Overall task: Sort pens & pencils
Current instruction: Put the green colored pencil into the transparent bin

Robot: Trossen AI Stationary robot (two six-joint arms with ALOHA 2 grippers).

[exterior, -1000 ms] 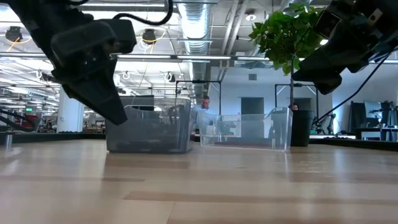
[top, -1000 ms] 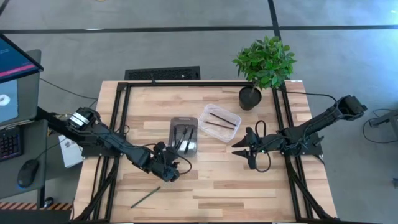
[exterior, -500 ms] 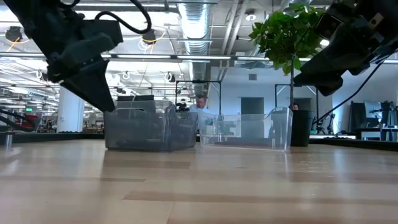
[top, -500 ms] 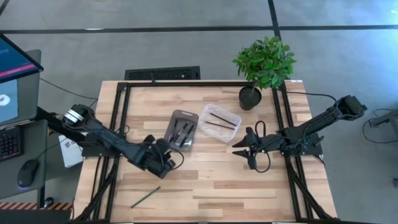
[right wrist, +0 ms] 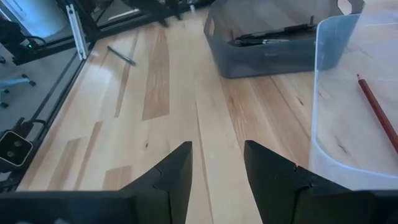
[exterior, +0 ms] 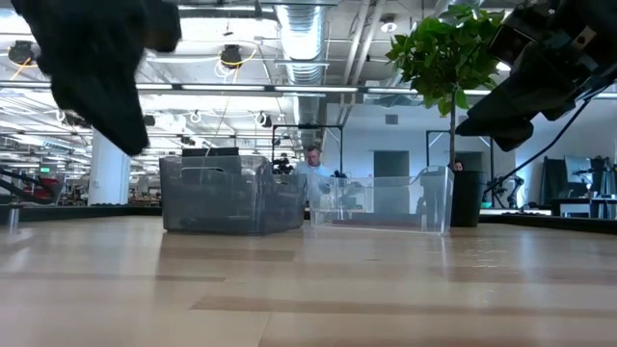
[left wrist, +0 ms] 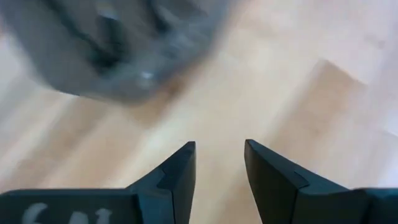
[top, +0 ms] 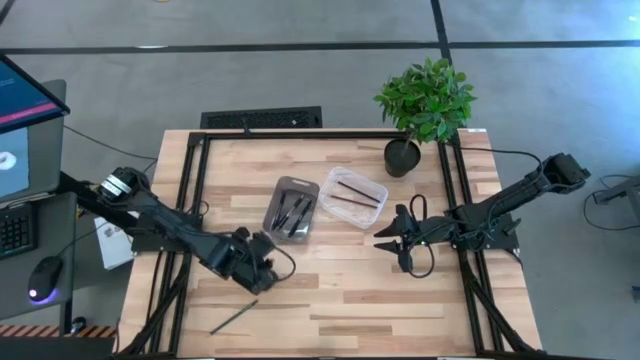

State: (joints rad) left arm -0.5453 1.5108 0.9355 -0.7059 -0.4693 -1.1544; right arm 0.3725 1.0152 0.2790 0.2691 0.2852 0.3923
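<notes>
The grey tray (top: 291, 210) holds several black pens (right wrist: 273, 34) and sits askew on the table. To its right stands the clear tray (top: 352, 197) with thin pencils (top: 352, 193), one of them red (right wrist: 376, 109). A thin dark stick (top: 234, 318) lies loose near the front left. My left gripper (left wrist: 217, 152) hangs open above bare wood, near and left of the grey tray (left wrist: 118, 50), and holds nothing. My right gripper (right wrist: 217, 149) waits open beside the clear tray's (right wrist: 354, 99) near right corner, over the table.
A potted plant (top: 425, 105) stands at the far right corner. Black frame rails (top: 190, 200) run along the table's left, far and right sides. Bare wood lies across the near half of the table (top: 380, 310).
The grey tray has turned about on the table, its near end swung toward the left edge, and now sits askew. My left gripper has risen and drawn back from the tray toward the table's left edge, its fingers still apart.
</notes>
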